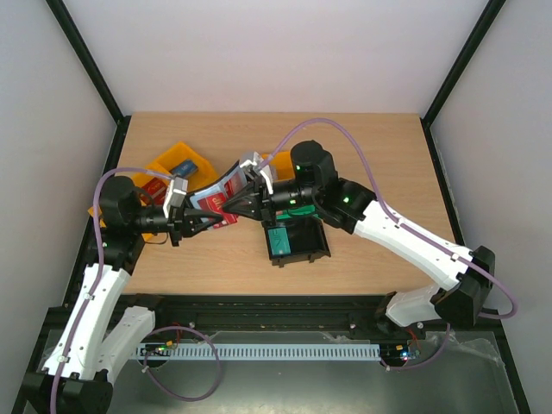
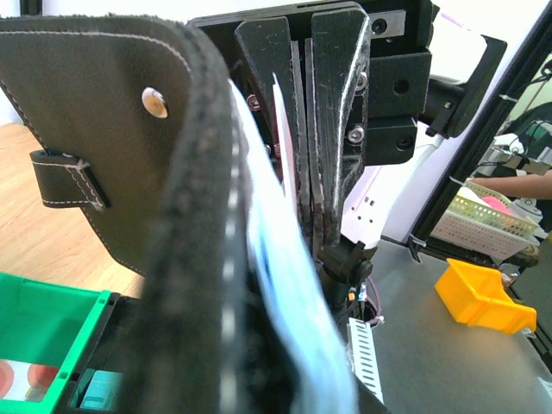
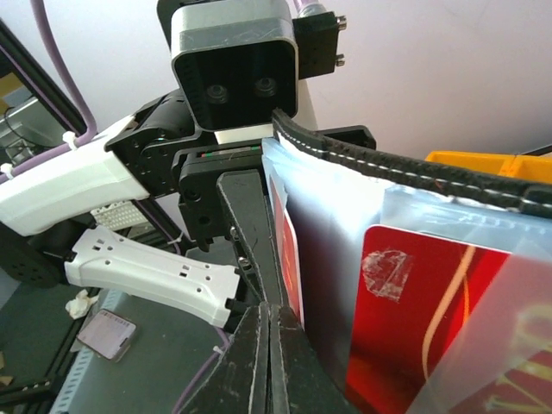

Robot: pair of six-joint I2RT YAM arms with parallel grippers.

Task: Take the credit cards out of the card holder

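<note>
Beside a red card (image 3: 287, 250), the right jaws are pressed together inside the open wallet (image 2: 103, 129), while the left jaws clamp the wallet's edge above the counter (image 1: 388, 155).

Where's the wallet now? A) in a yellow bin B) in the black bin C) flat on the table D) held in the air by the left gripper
D: the wallet hangs above the table, with the left gripper shut on it.
</note>
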